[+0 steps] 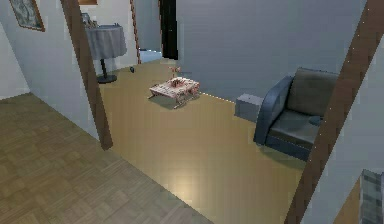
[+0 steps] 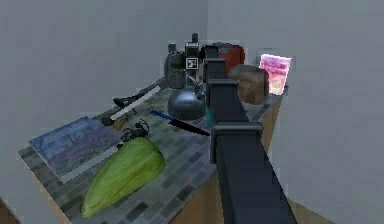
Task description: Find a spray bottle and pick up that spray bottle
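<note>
On the tabletop [image 2: 185,150] in the arm side view, the arm [image 2: 235,140] reaches out and the gripper [image 2: 150,90] sits among clutter, so I cannot tell whether it holds anything. A dark upright shape [image 2: 195,45] just behind it may be the spray bottle (too small to say). Nearer lie a green leafy head [image 2: 125,175] and a book [image 2: 75,145]. A brown loaf [image 2: 248,82] and a pink box [image 2: 274,70] stand at the far end. Ahead, a low table [image 1: 175,92] and a dark armchair [image 1: 295,115] stand on a tan floor [image 1: 180,150].

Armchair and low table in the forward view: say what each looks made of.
Armchair: blue-grey upholstery, perhaps leather or vinyl, judging by its smooth, even cushions. Low table: likely pale wood, matt, going by its pinkish-white colour with red-brown markings; no grain can be made out.
</note>
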Motion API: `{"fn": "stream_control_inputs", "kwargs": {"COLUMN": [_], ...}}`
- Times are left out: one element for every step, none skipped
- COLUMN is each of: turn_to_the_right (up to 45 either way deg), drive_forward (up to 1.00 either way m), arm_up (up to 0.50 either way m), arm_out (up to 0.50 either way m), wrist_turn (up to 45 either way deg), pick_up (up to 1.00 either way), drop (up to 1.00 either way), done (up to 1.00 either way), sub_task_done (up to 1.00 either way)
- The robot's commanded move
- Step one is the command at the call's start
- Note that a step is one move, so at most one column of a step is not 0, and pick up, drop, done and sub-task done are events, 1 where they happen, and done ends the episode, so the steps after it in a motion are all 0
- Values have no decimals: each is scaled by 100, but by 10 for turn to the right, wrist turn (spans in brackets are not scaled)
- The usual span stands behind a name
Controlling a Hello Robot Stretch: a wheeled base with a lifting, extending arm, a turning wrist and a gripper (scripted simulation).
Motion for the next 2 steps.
{"fn": "stream_control_inputs", "kwargs": {"turn_to_the_right": [0,0], "drive_forward": [0,0], "arm_up": [0,0], "arm_out": [0,0], "wrist_turn": [450,450], "pick_up": [0,0], "drop": [0,0], "done": [0,0], "sub_task_done": [0,0]}}
